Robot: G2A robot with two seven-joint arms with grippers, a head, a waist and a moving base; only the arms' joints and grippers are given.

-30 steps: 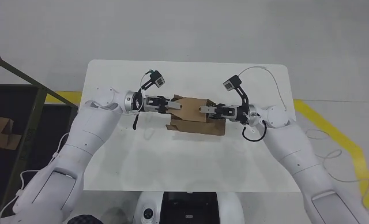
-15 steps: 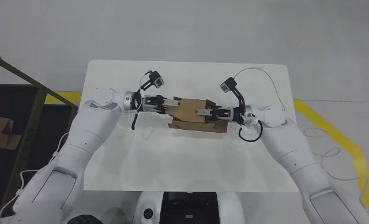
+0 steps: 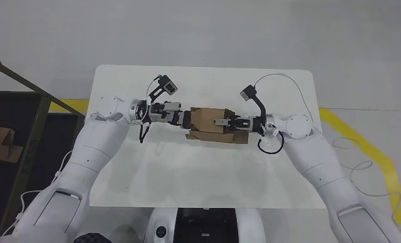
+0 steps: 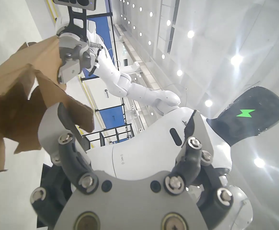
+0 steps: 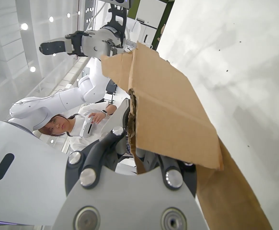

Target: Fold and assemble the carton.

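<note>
Carton (image 3: 213,124) hangs in the air over the middle of the table (image 3: 250,174), the right gripper (image 3: 220,122) pinching one end panel while the left gripper (image 3: 183,117) gapes wide against the opposite flap, so if you push unevenly you could crease that flap or wrench the panel loose.

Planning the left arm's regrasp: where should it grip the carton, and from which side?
Probably the thin flap jutting from the carton's open end, end-on from the robot's left; the open left pincer faces it, and the right pincer clamps the opposite end.
</note>
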